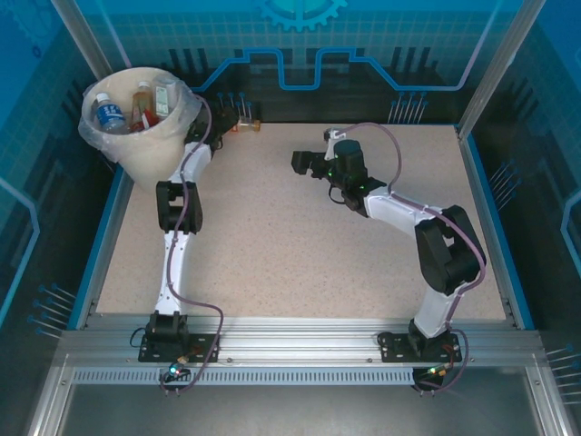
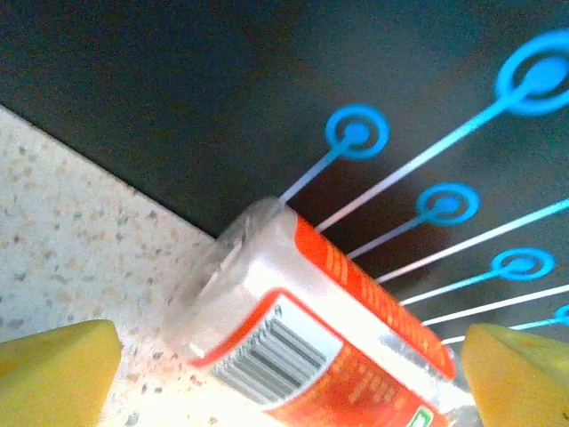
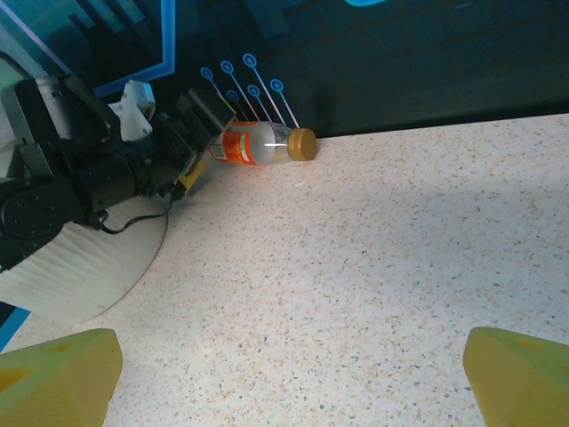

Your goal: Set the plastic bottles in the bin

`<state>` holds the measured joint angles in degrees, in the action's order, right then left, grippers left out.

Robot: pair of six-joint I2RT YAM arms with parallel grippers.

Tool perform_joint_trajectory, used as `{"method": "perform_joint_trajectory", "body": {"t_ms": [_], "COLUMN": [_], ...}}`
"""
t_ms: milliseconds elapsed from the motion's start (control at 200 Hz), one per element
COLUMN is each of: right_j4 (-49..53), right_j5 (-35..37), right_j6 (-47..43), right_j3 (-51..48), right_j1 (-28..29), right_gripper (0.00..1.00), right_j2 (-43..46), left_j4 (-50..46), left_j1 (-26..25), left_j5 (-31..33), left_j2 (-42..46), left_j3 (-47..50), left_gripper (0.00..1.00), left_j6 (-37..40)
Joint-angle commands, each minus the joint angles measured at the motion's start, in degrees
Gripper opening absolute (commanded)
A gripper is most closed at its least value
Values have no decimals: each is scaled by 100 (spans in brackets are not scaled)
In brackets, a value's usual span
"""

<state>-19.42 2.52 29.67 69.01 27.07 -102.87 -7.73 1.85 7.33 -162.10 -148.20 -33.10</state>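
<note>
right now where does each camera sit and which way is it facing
top external: fixed above and behind the arms, looking down on the speckled table; left arm and right arm show, bin far left.
left wrist: on the left arm, close on the orange-label bottle lying by the dark back wall; yellow left fingertips flank it.
right wrist: on the right arm, facing across the table toward the far-left corner; right fingertips at the bottom corners, left gripper beyond.
shared: both wrist views hold that bottle.
</note>
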Motion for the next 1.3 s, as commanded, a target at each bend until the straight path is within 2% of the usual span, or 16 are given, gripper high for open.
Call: {"method": "perform_joint_trajectory", "body": {"t_ms": [0, 250, 470, 645, 805, 1035, 1140, 1296], "right_j4": [17, 118, 193, 156, -53, 152, 362, 1102], "right_j5": [-33, 20, -65, -207, -216, -230, -203, -53], "right_j6": [-100, -275, -328, -13, 432, 1038, 1658, 2094], "right_j3": [215, 408, 779, 1272, 1639, 2003, 2104, 2321], "right_j1": [69, 57, 36, -101, -377, -792, -1034, -1201], "right_gripper": [100, 100, 100, 100, 100, 100, 100, 100], "right_j2": [-188, -336, -647, -1275, -1782, -2223, -2296, -2341], "left_j4": [180, 1129, 1363, 1434, 1188, 1645, 1456, 1849], "left_j1": [321, 325, 190, -20, -286, -873, -1200, -1514], "left_j5": [-374, -1230, -1953, -2474, -2984, -3516, -3724, -3767], "left_j2": [-315, -1034, -1078, -609, -302, 827, 1136, 1650], "left_j3": [-654, -1182, -1031, -479, -349, 1348, 1708, 2642], "left_gripper": [99, 99, 99, 97, 92, 90, 90, 89], "left_j6": [-92, -410, -698, -287, 149, 617, 901, 845]}}
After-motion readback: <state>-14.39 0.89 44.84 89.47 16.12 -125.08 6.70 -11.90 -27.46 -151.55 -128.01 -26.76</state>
